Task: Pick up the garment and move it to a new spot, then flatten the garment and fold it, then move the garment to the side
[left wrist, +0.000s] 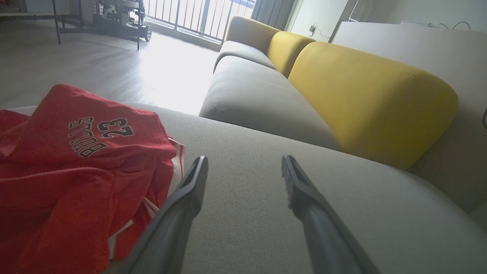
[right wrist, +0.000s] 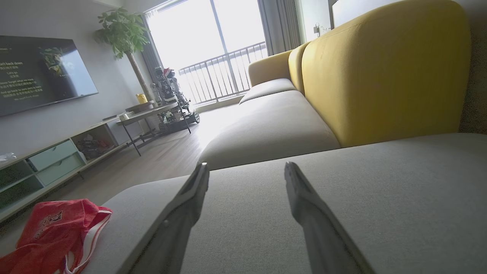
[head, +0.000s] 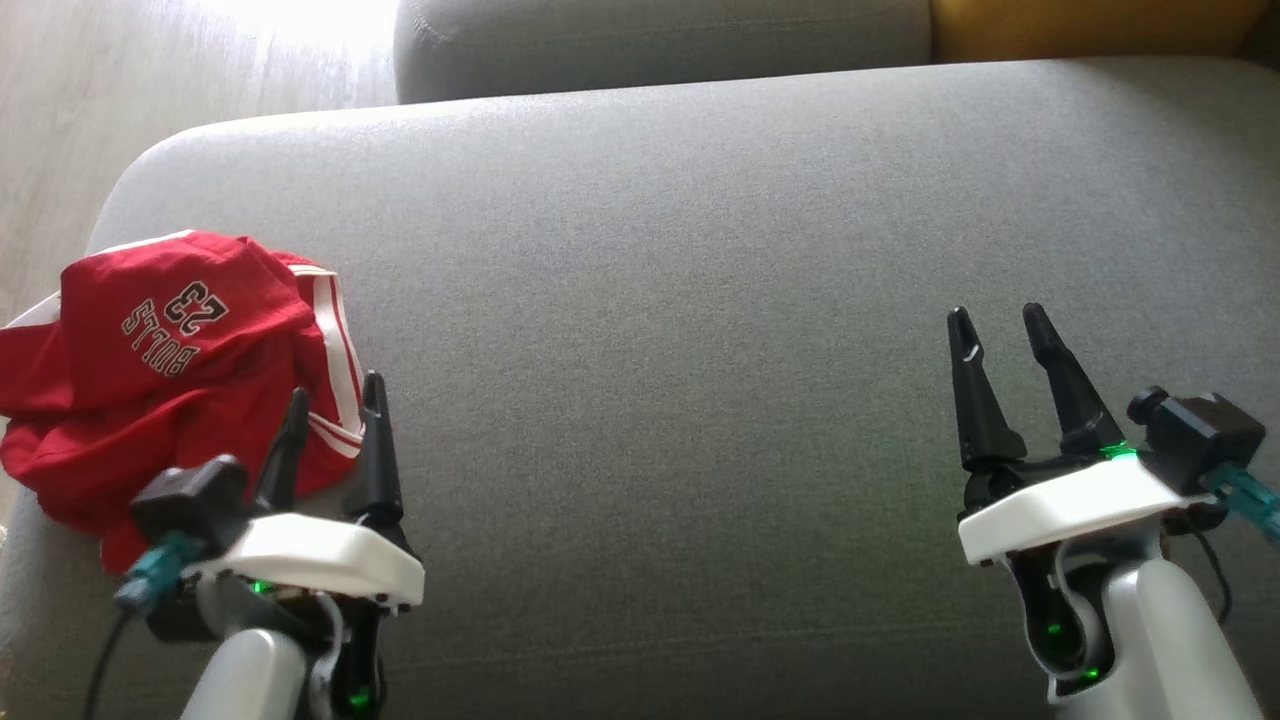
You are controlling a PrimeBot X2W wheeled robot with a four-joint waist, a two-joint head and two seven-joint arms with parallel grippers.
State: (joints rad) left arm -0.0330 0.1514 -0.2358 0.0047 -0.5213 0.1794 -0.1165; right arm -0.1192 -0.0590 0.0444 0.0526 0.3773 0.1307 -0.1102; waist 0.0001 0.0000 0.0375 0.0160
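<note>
Left hand (head: pixel 335 388) gapes empty beside the red garment (head: pixel 150 360) (on the grey cushion (head: pixel 650 300)); right hand (head: pixel 995 313) wide, well apart.

Counting as I go: 1 garment (head: pixel 170 370), red. Grippers, 2: left gripper (head: pixel 335 387) and right gripper (head: pixel 995 312), 2 fingers (head: pixel 975 400) each, so 4 total.

Left wrist cam, sofa: I get 3 grey seats, i.e. near seat cushion (left wrist: pixel 380 198), middle seat cushion (left wrist: pixel 258 99), far seat cushion (left wrist: pixel 239 49). Yellow backs, 3 as well: near back cushion (left wrist: pixel 373 102), middle back cushion (left wrist: pixel 291 49), far back cushion (left wrist: pixel 249 30).

Right wrist cam, rest of the rm: 1 TV (right wrist: pixel 42 72), 1 plant (right wrist: pixel 121 34), 1 round table (right wrist: pixel 152 112), 1 wheeled machine (right wrist: pixel 171 95) by the window. Mint drawers, 2: upper drawer (right wrist: pixel 53 154), lower drawer (right wrist: pixel 62 167).
</note>
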